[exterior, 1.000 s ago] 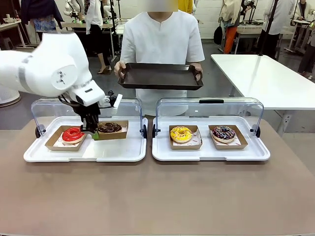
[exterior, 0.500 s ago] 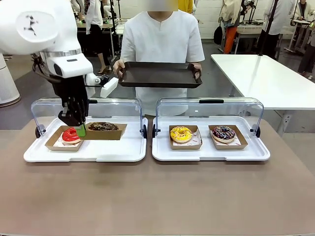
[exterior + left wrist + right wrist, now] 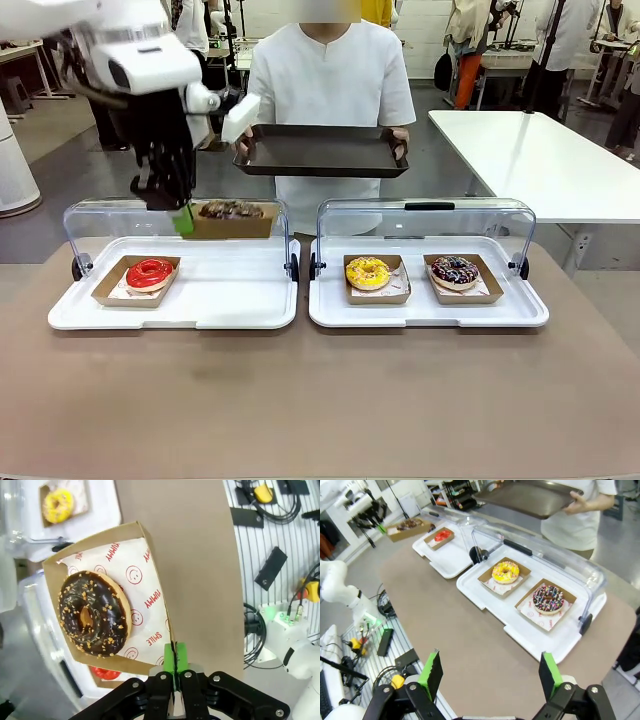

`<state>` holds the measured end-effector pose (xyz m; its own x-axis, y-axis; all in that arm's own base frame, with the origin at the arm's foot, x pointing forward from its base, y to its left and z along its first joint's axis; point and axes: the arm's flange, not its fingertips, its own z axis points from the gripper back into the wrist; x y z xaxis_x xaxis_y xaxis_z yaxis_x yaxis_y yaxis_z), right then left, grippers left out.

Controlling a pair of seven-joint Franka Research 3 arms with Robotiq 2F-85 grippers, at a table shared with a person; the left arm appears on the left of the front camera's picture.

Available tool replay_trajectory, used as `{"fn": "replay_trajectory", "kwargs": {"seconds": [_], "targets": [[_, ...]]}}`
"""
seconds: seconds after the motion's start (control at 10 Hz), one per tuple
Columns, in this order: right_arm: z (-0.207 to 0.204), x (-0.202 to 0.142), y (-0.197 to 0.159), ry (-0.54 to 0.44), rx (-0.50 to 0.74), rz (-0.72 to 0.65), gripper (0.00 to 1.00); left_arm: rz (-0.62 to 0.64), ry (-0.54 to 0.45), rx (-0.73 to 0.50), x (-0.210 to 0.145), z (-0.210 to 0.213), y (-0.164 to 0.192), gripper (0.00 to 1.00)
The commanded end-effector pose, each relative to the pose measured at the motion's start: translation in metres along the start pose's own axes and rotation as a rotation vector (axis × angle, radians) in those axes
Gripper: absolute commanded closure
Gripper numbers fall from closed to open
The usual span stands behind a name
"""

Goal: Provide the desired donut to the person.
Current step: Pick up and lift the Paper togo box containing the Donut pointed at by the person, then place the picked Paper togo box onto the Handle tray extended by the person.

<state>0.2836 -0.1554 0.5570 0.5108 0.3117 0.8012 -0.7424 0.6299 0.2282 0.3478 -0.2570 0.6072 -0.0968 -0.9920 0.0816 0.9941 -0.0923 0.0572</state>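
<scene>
Brown surface (image 3: 320, 400), lab behind. Left end effector (image 3: 184, 220) shut on rim of brown cardboard boat (image 3: 250, 226) with chocolate nut donut (image 3: 95, 612), up over far-left edge; rim grip spares icing. White-shirted person (image 3: 330, 70) holds dark rectangular tray (image 3: 325, 155) out for it. Right end effector (image 3: 491, 672) wide open, empty.

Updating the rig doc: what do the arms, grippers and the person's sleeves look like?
The left arm is glossy white rounded shells, with a white box at the wrist. The left gripper is black, linkage-built, narrow fingers with green pads. The right gripper has the same black-and-green build. The person wears a plain white collarless shirt with short sleeves.
</scene>
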Motion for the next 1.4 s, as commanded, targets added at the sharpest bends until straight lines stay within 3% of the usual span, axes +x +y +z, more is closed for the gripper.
{"fn": "replay_trajectory", "kwargs": {"seconds": [0.0, 0.5, 0.7, 0.8, 1.3], "targets": [[-0.001, -0.001, 0.001, 0.0, 0.0, 0.0, 0.0, 0.035, 0.039, 0.028, 0.015, 0.023, 0.021, 1.0], [-0.001, -0.001, 0.001, 0.0, 0.0, 0.0, 0.0, 0.059, -0.002, -0.006, 0.0, 0.024, 0.106, 1.0], [-0.001, -0.001, 0.001, 0.0, 0.0, 0.0, 0.0, 0.0, 0.009, 0.074, -0.014, 0.009, 0.106, 1.0], [-0.001, -0.001, 0.001, 0.0, 0.0, 0.0, 0.0, 0.075, -0.004, -0.004, -0.004, 0.011, 0.109, 1.0], [-0.001, -0.001, 0.001, 0.0, 0.0, 0.0, 0.0, 0.075, -0.004, -0.004, -0.004, 0.011, 0.109, 1.0]]}}
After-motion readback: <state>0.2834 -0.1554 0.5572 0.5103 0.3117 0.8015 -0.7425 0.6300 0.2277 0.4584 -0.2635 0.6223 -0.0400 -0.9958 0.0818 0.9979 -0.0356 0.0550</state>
